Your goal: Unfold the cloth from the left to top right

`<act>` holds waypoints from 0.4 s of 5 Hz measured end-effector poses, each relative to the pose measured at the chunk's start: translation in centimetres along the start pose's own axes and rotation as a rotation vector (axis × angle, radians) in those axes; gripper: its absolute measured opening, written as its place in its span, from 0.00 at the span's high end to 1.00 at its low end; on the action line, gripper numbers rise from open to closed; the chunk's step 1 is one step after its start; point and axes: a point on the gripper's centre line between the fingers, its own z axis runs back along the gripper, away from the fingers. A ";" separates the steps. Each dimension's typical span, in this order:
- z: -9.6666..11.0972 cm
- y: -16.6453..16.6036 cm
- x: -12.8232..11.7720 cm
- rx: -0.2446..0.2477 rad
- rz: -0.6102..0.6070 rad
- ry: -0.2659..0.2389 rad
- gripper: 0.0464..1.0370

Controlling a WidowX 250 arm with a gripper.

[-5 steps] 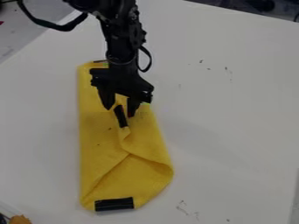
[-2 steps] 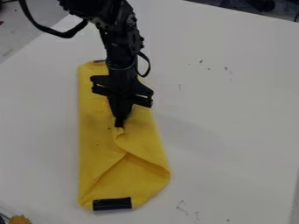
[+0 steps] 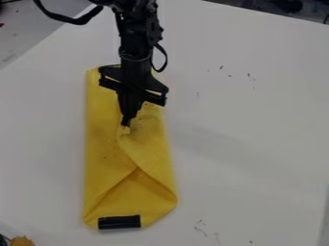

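Cloth (image 3: 103,168), yellow and folded, lies flat on the big white table (image 3: 257,120), and the black tool (image 3: 126,122) pinches one corner of it.

Matt yellow cloth (image 3: 103,149), softly creased, on a smooth, pale table (image 3: 250,144).

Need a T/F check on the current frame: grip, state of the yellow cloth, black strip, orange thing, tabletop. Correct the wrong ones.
1. The gripper is closed on a raised bit of the yellow cloth. True.
2. The cloth is spread fully flat. False: diagonal folds run across its lower part.
3. A black strip lies at the cloth's lower end in the view. True.
4. The orange thing sits on the cloth. False: it is at the view's lower left corner, apart from the cloth.
5. The tabletop has small dark marks. True.
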 end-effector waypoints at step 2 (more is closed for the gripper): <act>3.2 -4.3 3.9 -0.039 -0.025 -0.133 0.99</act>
